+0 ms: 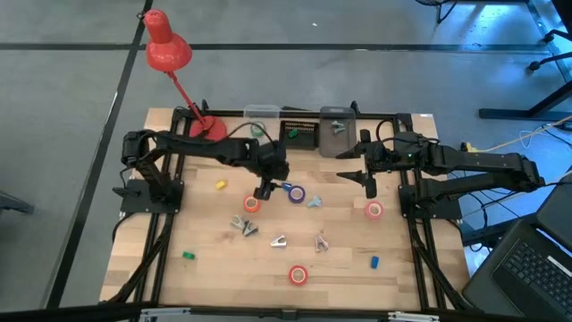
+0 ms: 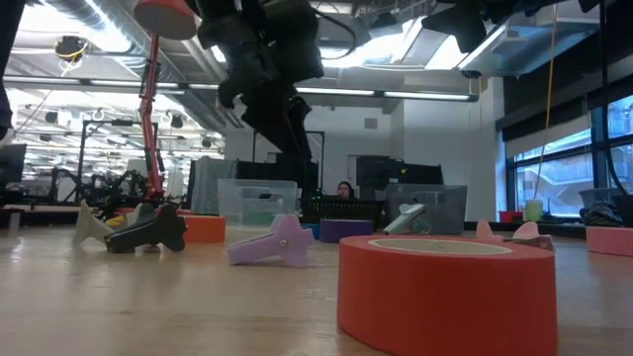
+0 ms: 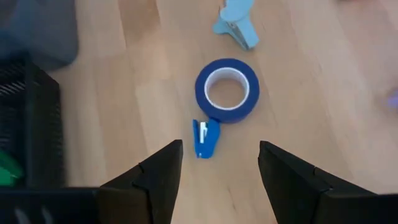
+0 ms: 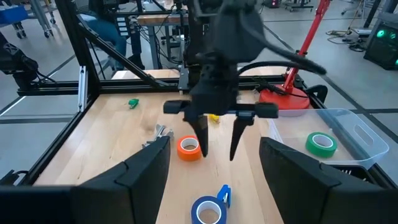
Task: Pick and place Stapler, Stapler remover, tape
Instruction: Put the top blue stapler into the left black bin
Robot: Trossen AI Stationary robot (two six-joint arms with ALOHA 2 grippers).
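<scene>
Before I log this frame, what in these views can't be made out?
- High view: small items near the left gripper and blue tape are too small to identify.
- Low view: an orange tape fills the foreground and hides the table behind it.
- Left wrist view: the black tray is cut off by the edge.
- Right wrist view: the blue tape roll runs off frame.

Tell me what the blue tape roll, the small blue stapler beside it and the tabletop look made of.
Blue tape roll: likely matte paper tape, with a pale inner core that looks like card or plastic. Small blue stapler: seemingly smooth moulded plastic with a white strip. Tabletop: light wood, visible grain, low sheen.
</scene>
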